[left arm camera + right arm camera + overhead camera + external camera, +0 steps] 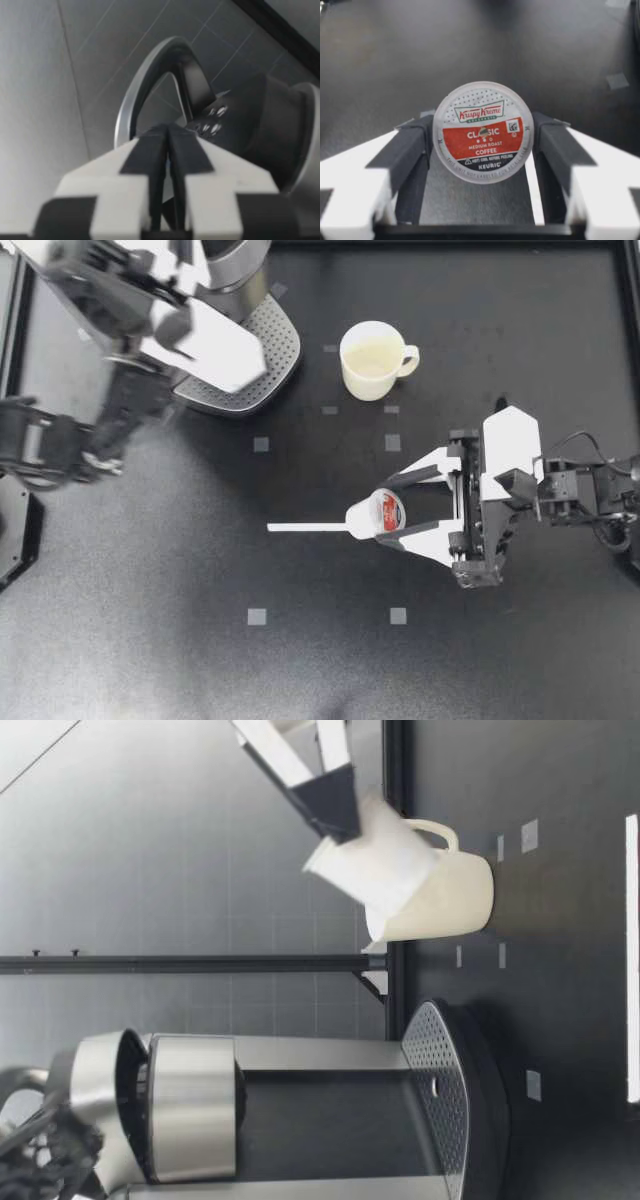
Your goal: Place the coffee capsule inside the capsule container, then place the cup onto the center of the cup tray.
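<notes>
The white plastic coffee capsule (pixel 375 513) with its red-and-white foil lid is clamped between the dark fingers (pixel 412 145) of my right gripper (pixel 385 511), lid facing the wrist camera. In the low view it (pixel 375 860) hangs tilted above the black table (pixel 150 640), nearer that camera than the cream ceramic cup (pixel 370 360). The cup stands upright beside the silver coffee machine's (pixel 235 265) perforated cup tray (pixel 270 355). My left gripper (pixel 225 350) is clenched on nothing, near the machine's silver loop handle (pixel 145 75).

Left tool (pixel 240 355) pinched closed, right tool (pixel 388 510) clasps capsule (pixel 368 514).
</notes>
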You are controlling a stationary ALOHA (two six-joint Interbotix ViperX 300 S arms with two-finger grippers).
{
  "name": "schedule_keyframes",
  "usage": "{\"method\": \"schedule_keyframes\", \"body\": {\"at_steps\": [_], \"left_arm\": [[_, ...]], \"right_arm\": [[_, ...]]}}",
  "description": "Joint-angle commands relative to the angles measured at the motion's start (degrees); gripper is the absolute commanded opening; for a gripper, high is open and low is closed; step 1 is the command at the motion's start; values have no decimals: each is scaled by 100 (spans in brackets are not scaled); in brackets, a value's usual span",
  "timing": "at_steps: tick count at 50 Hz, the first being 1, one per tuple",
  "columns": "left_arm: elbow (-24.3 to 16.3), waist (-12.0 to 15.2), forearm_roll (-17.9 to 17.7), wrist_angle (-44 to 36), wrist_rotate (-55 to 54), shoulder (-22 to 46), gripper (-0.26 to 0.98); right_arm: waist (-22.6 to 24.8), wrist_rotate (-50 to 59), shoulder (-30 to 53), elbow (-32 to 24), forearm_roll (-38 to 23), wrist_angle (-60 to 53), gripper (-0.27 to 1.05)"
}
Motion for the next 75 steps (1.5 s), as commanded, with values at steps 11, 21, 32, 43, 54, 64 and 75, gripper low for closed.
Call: {"method": "schedule_keyframes", "body": {"at_steps": [11, 21, 32, 43, 54, 64, 75], "left_arm": [[466, 466, 26, -782, -1143, -1090, 11], [844, 1055, 123, -1811, -1934, -1696, 11], [976, 1547, 272, -2329, -2206, -2004, 11], [993, 1600, 272, -2443, -2276, -2127, 11], [1116, 1600, 387, -3401, -2777, -2426, 11], [1239, 1600, 439, -3946, -3261, -2848, 11], [1468, 1600, 448, -4324, -3322, -3437, 11]], "right_arm": [[-35, 35, -132, -158, 9, -53, 58], [-35, 255, -105, -176, 9, -62, 58], [-26, 299, -105, -211, 9, -62, 58], [-53, 158, -211, -475, -9, -70, 58], [-483, -527, -519, -1081, -35, -35, 58], [-1099, -1310, -554, -1784, -35, 316, 58], [-1705, -1898, -519, -2733, -44, 1758, 58]]}}
